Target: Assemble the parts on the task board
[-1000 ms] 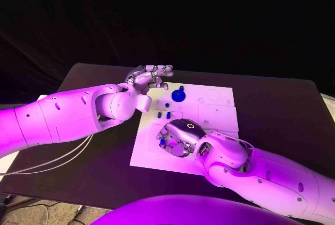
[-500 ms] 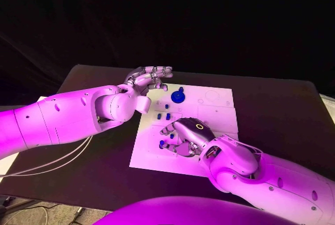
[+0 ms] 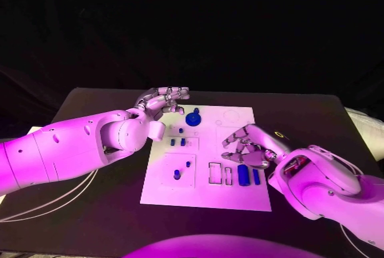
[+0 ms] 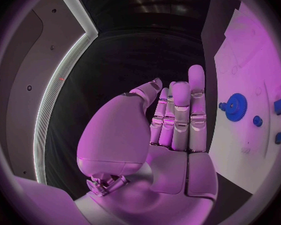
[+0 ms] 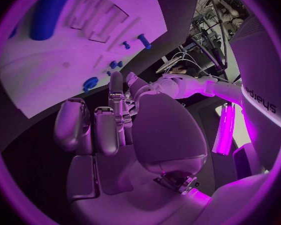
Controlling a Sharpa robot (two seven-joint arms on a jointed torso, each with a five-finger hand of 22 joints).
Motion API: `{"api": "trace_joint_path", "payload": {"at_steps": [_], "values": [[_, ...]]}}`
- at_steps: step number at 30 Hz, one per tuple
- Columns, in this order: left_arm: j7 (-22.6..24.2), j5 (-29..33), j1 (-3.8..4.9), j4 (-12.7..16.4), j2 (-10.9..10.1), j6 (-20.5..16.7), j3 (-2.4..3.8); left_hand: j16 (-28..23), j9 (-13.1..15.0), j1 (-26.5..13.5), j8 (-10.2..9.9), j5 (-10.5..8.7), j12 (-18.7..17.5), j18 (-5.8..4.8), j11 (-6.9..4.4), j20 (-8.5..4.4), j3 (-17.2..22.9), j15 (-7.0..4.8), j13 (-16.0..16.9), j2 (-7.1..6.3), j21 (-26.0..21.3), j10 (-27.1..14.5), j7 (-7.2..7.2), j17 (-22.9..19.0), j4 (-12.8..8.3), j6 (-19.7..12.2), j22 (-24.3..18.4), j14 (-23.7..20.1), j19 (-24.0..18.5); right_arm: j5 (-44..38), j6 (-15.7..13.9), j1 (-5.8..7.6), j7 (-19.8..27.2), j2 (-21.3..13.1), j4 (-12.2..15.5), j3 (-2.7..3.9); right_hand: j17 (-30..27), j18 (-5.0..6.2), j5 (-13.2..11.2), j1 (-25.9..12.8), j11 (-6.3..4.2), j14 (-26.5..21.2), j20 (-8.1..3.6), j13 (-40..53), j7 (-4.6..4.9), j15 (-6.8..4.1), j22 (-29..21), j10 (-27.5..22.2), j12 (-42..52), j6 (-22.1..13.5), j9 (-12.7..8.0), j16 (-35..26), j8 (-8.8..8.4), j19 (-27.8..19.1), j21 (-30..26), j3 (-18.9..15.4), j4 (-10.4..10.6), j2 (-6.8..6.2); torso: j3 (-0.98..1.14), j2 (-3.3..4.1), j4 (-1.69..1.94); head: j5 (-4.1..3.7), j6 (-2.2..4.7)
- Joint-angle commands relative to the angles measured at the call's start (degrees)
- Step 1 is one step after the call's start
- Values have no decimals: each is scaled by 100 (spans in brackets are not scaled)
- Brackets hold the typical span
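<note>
So in the head view the task board (image 3: 204, 180) sits mid-table, with a blue gear (image 3: 193, 119) near its far left corner, a few small blue pegs (image 3: 181, 141) just nearer than that, and two blue bars (image 3: 243, 175) lying beside empty slots toward the near right. The left hand (image 3: 164, 99) hovers over the far left corner, fingers loosely curled, holding nothing. The right hand (image 3: 249, 147) hangs over the board's right side, fingers half bent and apart, empty too. Left wrist view: the left hand's fingers (image 4: 180, 116) are straight and pressed side by side, gear (image 4: 236, 106) just off to the side on the board. Right wrist view: the right hand's fingers (image 5: 107, 127) are curled in a bit, nothing in them, one blue bar (image 5: 50, 11) beyond them.
</note>
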Motion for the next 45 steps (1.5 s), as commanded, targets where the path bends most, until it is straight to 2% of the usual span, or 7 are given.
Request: {"api": "trace_joint_path", "payload": {"at_steps": [1,6,8,10,25,30,45], "values": [[41,-61,-18,13,-22,113,5,-11,5,16,27,29,24,61,-9,29,-5,6,6,25,-7,-44,0,-7,-40,-36,8,-41,2,539,334,-8,-747,-280,117,9,150,-136,153,-227,-28,373,-33,815,-64,-59,249,80,707,19,8,118,59,82,178,-222,225,-47,23,-12,-152,-42,65],[33,-66,-30,-2,-48,104,4,-12,4,15,28,31,27,61,-8,29,-6,7,6,21,-7,-47,1,-12,-41,-38,9,-43,2,376,598,-88,-1116,-654,171,18,1196,-232,499,-329,-28,480,-107,5603,-160,-1,875,388,4957,-8,66,716,248,274,602,-897,670,-18,49,-7,-242,-61,104],[31,-66,-32,-6,-52,103,4,-14,4,14,30,32,31,60,-7,30,-10,7,6,13,-6,-50,2,-19,-44,-41,10,-46,1,343,679,-143,-1194,-736,171,18,1322,-256,594,-282,36,486,-9,6507,-90,-74,973,446,5729,2,117,778,375,277,665,-1127,826,143,56,-6,-266,-46,117],[29,-67,-36,-11,-55,102,4,-14,4,11,32,33,34,60,-5,30,-12,8,7,8,-6,-52,3,-21,-44,-43,10,-47,0,323,739,-192,-1244,-775,166,18,1417,-266,608,-250,7,502,-10,6881,-89,6,1046,522,6034,-30,138,823,426,300,712,-1249,828,220,68,-5,-282,-53,114],[-19,-68,-54,-62,-51,106,-5,-13,4,8,36,35,42,60,-4,31,-17,10,7,0,-5,-57,5,-26,-45,-46,12,-50,-2,307,1033,-299,-1339,-548,-63,-25,1554,-295,695,-375,22,524,31,7301,-61,15,1190,639,6371,-121,225,886,574,345,802,-1628,850,475,94,8,-222,-106,36],[-25,-68,-55,-66,-55,110,-7,-16,5,7,37,36,44,60,-4,31,-16,10,8,1,-5,-57,4,-32,-45,-46,12,-52,-2,258,992,-345,-1335,-469,-87,-32,1561,-297,698,-373,23,526,32,7311,-61,16,1199,643,6379,-123,227,890,577,349,807,-1636,847,479,72,0,-212,-101,6],[-29,-68,-56,-70,-60,115,-7,-16,5,7,37,36,44,60,-4,31,-16,10,8,1,-5,-57,4,-32,-45,-46,12,-52,-2,98,1100,-416,-1326,-253,-173,-43,1558,-297,736,-264,22,525,36,7314,-64,17,1209,637,6374,-128,257,889,619,348,814,-1693,808,504,65,-9,-204,-110,-32]]}}
